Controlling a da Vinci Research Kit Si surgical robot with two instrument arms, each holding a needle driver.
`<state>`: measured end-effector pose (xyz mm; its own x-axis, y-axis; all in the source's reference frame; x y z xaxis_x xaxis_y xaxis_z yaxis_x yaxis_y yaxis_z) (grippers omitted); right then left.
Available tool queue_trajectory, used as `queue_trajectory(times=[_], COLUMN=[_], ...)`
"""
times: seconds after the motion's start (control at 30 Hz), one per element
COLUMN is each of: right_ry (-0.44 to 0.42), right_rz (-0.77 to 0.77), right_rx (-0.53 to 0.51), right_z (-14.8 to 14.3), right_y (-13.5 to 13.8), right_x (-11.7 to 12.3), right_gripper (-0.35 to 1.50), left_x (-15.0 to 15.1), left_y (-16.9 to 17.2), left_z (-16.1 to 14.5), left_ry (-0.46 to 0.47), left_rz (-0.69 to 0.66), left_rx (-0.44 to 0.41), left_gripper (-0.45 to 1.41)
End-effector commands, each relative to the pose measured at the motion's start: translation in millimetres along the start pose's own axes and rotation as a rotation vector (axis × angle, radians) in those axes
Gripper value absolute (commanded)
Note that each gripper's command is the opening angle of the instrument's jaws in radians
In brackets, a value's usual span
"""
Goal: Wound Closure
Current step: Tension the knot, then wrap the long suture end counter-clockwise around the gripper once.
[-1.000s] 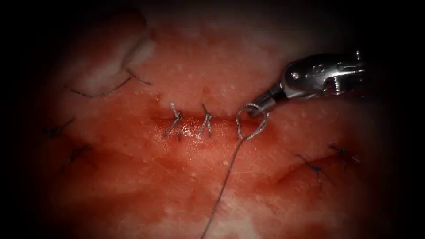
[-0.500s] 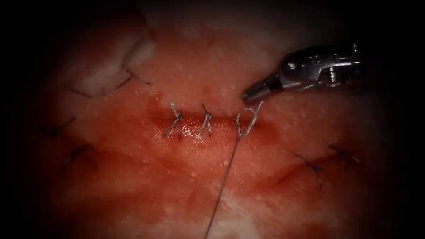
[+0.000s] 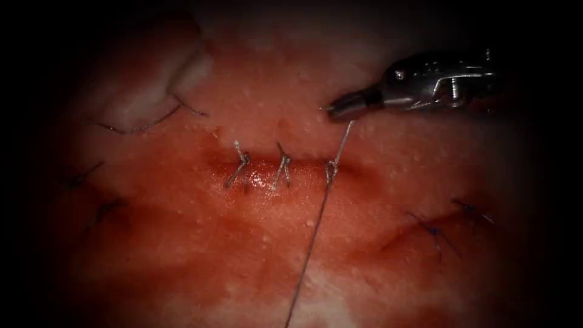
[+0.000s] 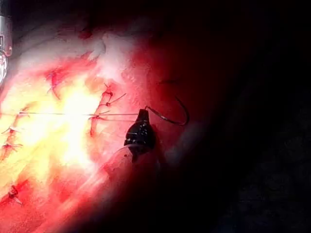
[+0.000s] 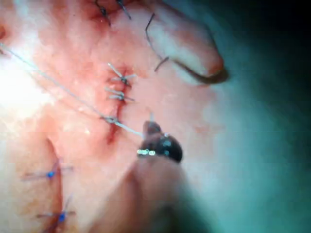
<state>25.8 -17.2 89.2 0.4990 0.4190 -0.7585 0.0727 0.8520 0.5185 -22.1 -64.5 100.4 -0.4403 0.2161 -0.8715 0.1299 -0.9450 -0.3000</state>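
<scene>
Thread (image 3: pixel 341 143) runs taut from our right tool (image 3: pixel 331 111), whose jaws pinch its short end at upper right; the loop we saw over the cut (image 3: pixel 267 173) has shrunk into a knot (image 3: pixel 331 170). A loose piece of thread lies upper left on the tissue (image 3: pixel 255 243).

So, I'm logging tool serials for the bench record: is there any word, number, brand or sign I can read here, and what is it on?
None can be read.
Right arm's tool: the metal wrist body has faint raised marks, too blurred to read.
Tissue, thread, loose piece of thread lying on the tissue left of the cut: no text.
For the record, the right hand grips the short thread end above the knot.
</scene>
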Motion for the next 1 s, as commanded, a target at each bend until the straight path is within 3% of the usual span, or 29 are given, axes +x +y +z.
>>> queue_trajectory(times=[0.03, 0.27, 0.57, 0.77, 0.87, 1.0], right_ry=[0.001, 0.003, -0.049, -0.059, -0.060, -0.011], right_rz=[-0.002, -0.006, -0.030, -0.040, -0.040, -0.040], right_rx=[0.002, -0.003, -0.138, -0.193, -0.190, -0.084], right_z=[1.0, 2.4, 2.4, 2.2, 2.4, 2.6], right_y=[0.1, 0.2, 2.6, 2.5, 2.3, 0.7], right_x=[0.0, 0.1, -1.0, -1.4, -1.5, -1.5], right_gripper=[-0.35, -0.35, -0.35, -0.35, -0.35, -0.35], left_x=[-0.3, 0.0, -0.7, -0.7, -0.7, -0.2], left_y=[0.4, 3.2, 6.1, 6.2, 6.2, 5.1], left_z=[0.8, 1.9, 3.4, 3.7, 3.8, 2.9], left_ry=[0.000, 0.006, 0.007, 0.008, 0.009, 0.012], left_rz=[-0.001, 0.023, 0.014, 0.012, 0.012, 0.009], left_rx=[-0.001, -0.022, -0.048, -0.053, -0.054, -0.055], left_gripper=[-0.45, -0.45, -0.45, -0.45, -0.45, -0.45])
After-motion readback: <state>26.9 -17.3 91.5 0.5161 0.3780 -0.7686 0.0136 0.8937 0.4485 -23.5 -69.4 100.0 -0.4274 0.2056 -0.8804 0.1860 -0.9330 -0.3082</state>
